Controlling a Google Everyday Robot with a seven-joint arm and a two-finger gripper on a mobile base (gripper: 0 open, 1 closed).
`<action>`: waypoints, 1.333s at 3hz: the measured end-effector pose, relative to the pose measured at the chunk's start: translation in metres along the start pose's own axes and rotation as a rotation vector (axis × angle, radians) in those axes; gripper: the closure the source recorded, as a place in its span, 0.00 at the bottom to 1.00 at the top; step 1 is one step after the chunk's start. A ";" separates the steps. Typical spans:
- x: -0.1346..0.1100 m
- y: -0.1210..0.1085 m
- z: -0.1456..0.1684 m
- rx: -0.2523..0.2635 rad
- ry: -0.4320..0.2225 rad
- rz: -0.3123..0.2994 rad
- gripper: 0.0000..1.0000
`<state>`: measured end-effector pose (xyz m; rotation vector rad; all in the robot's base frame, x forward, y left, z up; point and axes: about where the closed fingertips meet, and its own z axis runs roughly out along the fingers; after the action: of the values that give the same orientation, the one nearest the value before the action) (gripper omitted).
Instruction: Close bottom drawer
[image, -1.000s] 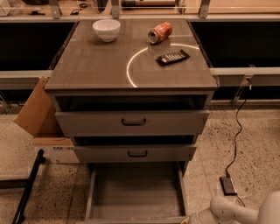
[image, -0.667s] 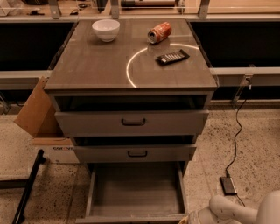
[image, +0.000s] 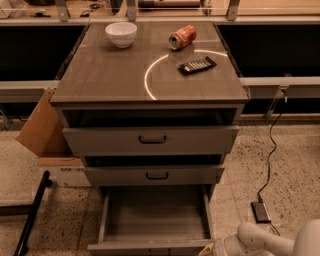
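The bottom drawer (image: 156, 216) is the lowest of three grey cabinet drawers. It is pulled far out, and its plain grey interior is empty. Its front panel (image: 150, 247) lies at the frame's bottom edge, with the handle partly in view. My white arm (image: 265, 241) comes in from the bottom right. My gripper (image: 207, 248) is at the right end of the drawer's front panel, mostly cut off by the frame edge.
The top drawer (image: 151, 140) and middle drawer (image: 155, 175) stand slightly open. A white bowl (image: 121, 34), a tipped can (image: 182, 37) and a dark snack bar lie on the cabinet top. A cardboard box (image: 47, 137) sits left, and a cable with an adapter (image: 261, 211) lies right.
My arm has edged a little left, toward the right end of the bottom drawer's front panel. The drawer front sits slightly further in.
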<state>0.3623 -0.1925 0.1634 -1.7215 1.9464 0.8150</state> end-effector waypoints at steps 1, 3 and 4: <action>-0.009 -0.023 0.004 0.045 -0.022 -0.009 1.00; -0.004 -0.046 0.012 0.074 -0.046 0.017 1.00; -0.004 -0.046 0.012 0.074 -0.046 0.017 1.00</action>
<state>0.4073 -0.1843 0.1498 -1.6314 1.9385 0.7719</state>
